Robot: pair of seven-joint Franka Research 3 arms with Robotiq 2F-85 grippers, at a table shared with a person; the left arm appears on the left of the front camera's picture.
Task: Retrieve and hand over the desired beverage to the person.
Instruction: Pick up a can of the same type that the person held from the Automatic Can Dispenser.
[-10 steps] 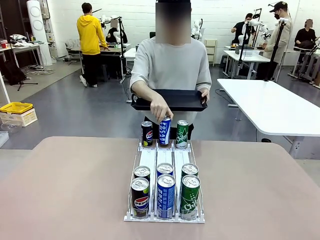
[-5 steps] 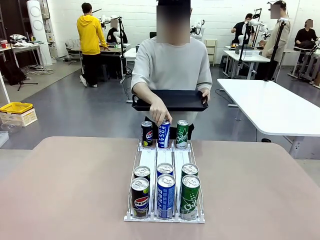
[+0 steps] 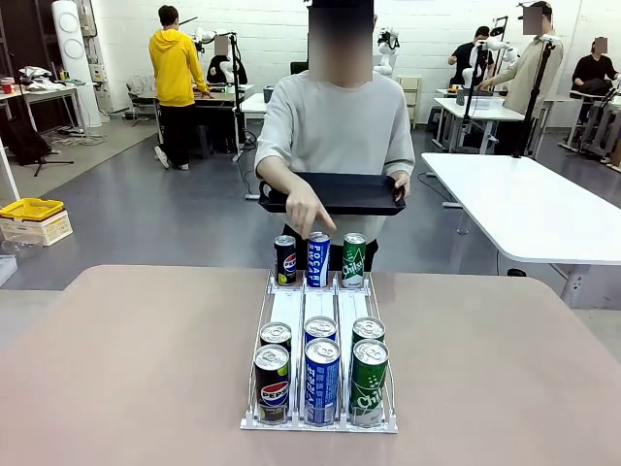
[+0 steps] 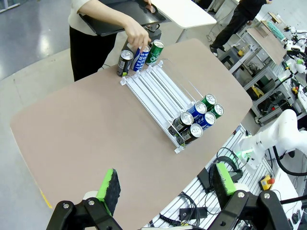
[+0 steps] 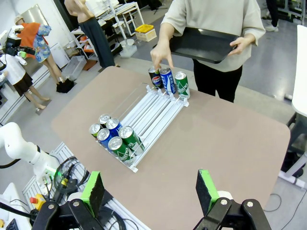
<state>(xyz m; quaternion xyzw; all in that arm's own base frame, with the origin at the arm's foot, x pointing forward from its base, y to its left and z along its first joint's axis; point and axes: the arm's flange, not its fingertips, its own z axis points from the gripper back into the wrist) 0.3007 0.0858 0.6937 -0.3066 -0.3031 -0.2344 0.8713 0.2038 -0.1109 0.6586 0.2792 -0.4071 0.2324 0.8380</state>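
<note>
Barely begun, by the look of it: no can lifted, no handover made. At the far edge of the pale brown table, the person in a light grey T-shirt, with a flat black tray in one hand and the other hand lowered, fingertips on top of the tall blue can. Probably marks that can as the wanted drink. Blue can upright in the middle lane at the far end of the white sloping rack, between a black can and a green can; 6 more cans in 2 rows of 3 at the rack's near end.

Left gripper above the table's near side, green pads wide apart, holding nothing; right gripper likewise, pads apart and empty.

Left to do: reach, grip, lift, hand over.

From the front: labels face on, and fingertip contact with the blue can. From the wrists: the open pads, the table's whole outline, and the rack's full length seen from above.
</note>
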